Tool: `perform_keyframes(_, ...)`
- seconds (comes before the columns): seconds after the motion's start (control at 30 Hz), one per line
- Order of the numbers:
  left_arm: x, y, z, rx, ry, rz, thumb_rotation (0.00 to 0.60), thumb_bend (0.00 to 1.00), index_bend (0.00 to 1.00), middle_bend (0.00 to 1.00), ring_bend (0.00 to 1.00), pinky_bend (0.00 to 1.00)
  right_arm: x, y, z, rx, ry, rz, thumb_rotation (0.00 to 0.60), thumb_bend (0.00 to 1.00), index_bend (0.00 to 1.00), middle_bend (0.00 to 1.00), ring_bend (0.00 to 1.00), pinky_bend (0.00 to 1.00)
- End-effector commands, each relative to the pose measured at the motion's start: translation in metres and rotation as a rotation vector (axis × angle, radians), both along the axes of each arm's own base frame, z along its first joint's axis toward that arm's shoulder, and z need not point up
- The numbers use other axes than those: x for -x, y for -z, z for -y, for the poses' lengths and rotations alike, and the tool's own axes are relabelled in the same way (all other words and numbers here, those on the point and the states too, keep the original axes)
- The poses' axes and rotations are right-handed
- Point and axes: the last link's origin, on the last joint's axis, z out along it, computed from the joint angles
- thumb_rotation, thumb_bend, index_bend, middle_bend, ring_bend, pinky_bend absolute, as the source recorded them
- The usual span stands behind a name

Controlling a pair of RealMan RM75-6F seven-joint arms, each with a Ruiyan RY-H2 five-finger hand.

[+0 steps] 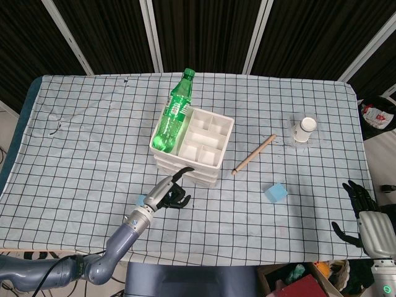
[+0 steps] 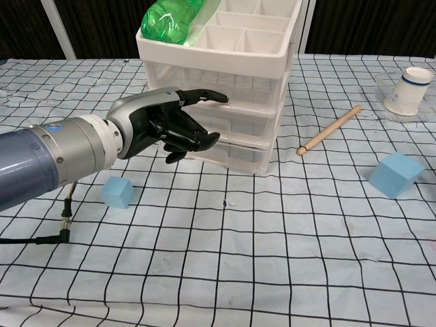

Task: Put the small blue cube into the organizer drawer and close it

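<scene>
Drawers of the white organizer [image 2: 231, 102] all look shut to us. We see the left hand [image 2: 170, 126] just in front of it, fingers [image 2: 204, 96] partly curled, gripping nothing. Small blue cube [image 2: 116, 191] sits on the desk [image 2: 272, 272] under that arm, untouched. Right hand [image 1: 362, 213] hangs spread at the desk's edge. Bigger blue cube [image 2: 396, 174] lies well right.

Our left arm is a smooth blue-grey tube ending in a pale silver wrist cuff [image 2: 82, 146] with a small blue dot mark. Our left hand [image 2: 167, 126] has a silver-grey back shell and glossy black fingers [image 2: 197, 95] and palm. A thin black cable [image 2: 41, 238] runs below the forearm. Our right hand [image 1: 364, 213] has black fingers on a light grey wrist block.
</scene>
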Motion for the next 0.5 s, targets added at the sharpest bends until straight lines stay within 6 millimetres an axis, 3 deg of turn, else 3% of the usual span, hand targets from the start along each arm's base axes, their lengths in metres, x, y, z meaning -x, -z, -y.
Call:
perform_keyframes(0.03, -0.0005, 0.0, -0.0002, 0.0, 0.002, -0.001, 0.6, 0.46, 0.1, 0.93, 0.91, 0.82, 0.0, 0.0001, 0.0001, 0.0, 0.0, 0.0, 0.6, 0.26, 0.0, 0.0, 0.0, 0.18)
perform_keyframes(0.5, -0.0009, 0.0011, -0.0008, 0.006, 0.0, -0.003, 0.6, 0.46, 0.11, 0.94, 0.91, 0.82, 0.0003, -0.0001, 0.0005, 0.0, 0.002, 0.002, 0.6, 0.26, 0.0, 0.0, 0.0, 0.18)
